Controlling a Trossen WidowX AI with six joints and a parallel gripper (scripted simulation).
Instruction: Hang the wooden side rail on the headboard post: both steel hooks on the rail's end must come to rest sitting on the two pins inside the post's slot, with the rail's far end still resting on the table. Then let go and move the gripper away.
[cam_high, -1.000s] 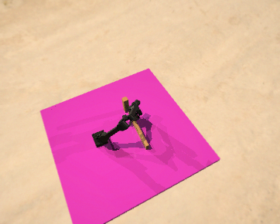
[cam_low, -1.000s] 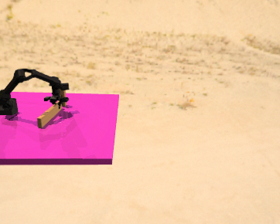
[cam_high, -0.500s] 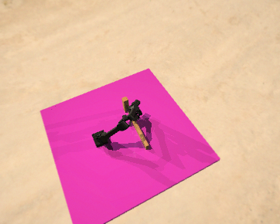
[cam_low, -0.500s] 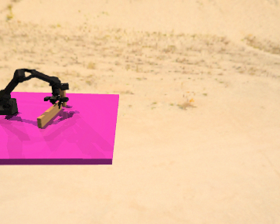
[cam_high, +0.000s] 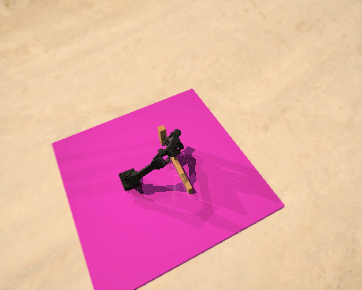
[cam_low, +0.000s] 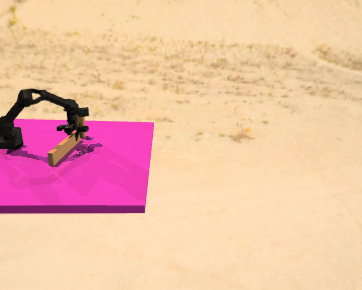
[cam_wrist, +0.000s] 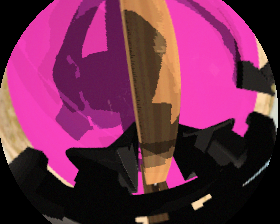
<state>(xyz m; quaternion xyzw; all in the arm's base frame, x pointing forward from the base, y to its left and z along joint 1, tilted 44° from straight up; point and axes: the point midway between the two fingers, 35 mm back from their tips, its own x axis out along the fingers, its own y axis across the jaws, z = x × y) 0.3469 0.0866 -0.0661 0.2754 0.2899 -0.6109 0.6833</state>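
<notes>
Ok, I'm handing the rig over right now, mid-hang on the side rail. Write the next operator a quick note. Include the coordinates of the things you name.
Gripper (cam_high: 172, 150) (cam_low: 75, 134) (cam_wrist: 157, 150): shut on the wooden side rail (cam_high: 183, 176) (cam_low: 65, 150) (cam_wrist: 167, 75), near its post end.
Rail: runs from the fingers out over the magenta table (cam_high: 125, 240) (cam_low: 100, 190) (cam_wrist: 210, 65); its far end looks to be resting there.
Headboard post (cam_high: 161, 131) (cam_low: 83, 131): upright, just beyond the gripper.
Done: rail grasped and brought up to the post, or close to it.
Can't tell: whether the hooks sit on the pins; neither shows clearly.
Left: confirm or finish seating, then let go and move away.
</notes>
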